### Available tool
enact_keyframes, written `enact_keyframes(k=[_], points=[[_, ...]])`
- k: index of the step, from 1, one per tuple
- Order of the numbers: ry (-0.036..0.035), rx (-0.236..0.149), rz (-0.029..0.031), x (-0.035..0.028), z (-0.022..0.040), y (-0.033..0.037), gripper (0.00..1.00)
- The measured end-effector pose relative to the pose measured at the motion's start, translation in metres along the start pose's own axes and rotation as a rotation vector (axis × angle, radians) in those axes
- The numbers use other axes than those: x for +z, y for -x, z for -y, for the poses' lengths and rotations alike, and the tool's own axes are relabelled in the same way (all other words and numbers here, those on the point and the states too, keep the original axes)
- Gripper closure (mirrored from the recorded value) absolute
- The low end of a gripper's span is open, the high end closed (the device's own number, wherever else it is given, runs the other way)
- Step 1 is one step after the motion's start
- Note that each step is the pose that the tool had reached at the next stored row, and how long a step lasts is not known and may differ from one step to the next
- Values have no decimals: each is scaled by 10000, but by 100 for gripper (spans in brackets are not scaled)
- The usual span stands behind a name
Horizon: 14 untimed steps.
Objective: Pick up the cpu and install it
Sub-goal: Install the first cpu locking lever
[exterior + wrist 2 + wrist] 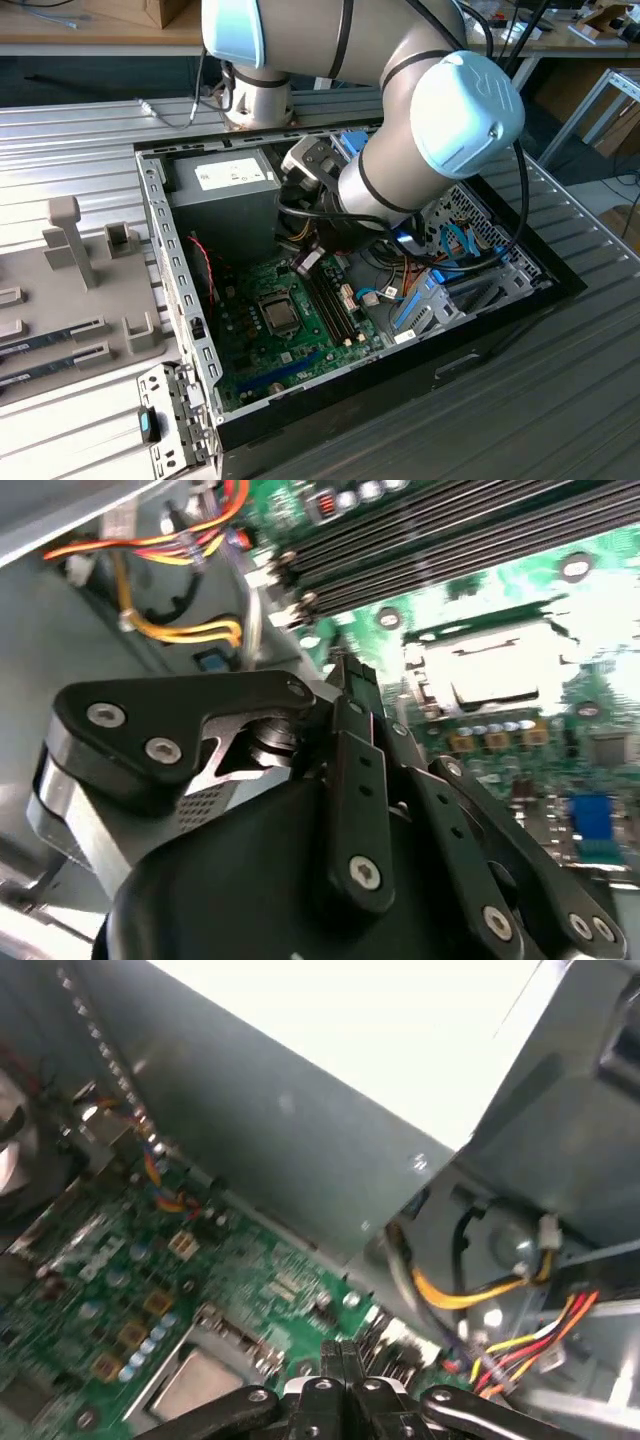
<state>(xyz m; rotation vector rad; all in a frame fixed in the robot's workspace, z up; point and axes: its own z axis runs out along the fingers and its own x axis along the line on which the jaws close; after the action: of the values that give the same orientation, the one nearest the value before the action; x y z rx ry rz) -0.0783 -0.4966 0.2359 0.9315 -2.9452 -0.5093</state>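
Over the open computer case (pixel 180 330), your arm (pixel 400 170) reaches down between the grey power-supply box (pixel 225 195) and the drive bay on the exterior view's right. The gripper (pixel 341 1360) hangs above the green motherboard (pixel 250 330), near the memory slots (pixel 440 540) and the bundle of yellow and orange cables (pixel 470 1295).

Gripper state: in the first wrist view the two fingertips meet flush, with nothing visible between them. Log it as closed and empty, as far as you can see.

Location of the cpu (pixel 281 316): it lies flat in its socket in the middle of the motherboard, grey-silver top up, with the metal socket frame around it. You can also see it in the second wrist view (pixel 495 675), just beyond the gripper's fingers, and in the first wrist view (pixel 195 1385), apart from the fingertips.

Progress, judged: the pick and the placement look done, since the chip sits in the socket and not in the gripper. Whether the retention frame is latched cannot be told.
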Motion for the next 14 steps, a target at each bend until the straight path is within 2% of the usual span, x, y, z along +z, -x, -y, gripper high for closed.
enact_keyframes(k=[1, 2, 3, 5, 6, 9, 10, 12, 14], points=[[-61, 5, -44, 10, -27, 17, 89], [-122, 5, -88, 33, -86, 50, 89], [-393, 27, -247, 46, -132, 57, 89], [-718, 54, -460, 46, -138, 50, 89], [-920, 74, -596, 47, -143, 48, 89], [-1349, 120, -879, 47, -167, 54, 89], [-1455, 129, -943, 42, -178, 58, 89], [-1587, 140, -1013, 5, -201, 65, 89], [-1636, 144, -1038, -38, -225, 75, 89]])
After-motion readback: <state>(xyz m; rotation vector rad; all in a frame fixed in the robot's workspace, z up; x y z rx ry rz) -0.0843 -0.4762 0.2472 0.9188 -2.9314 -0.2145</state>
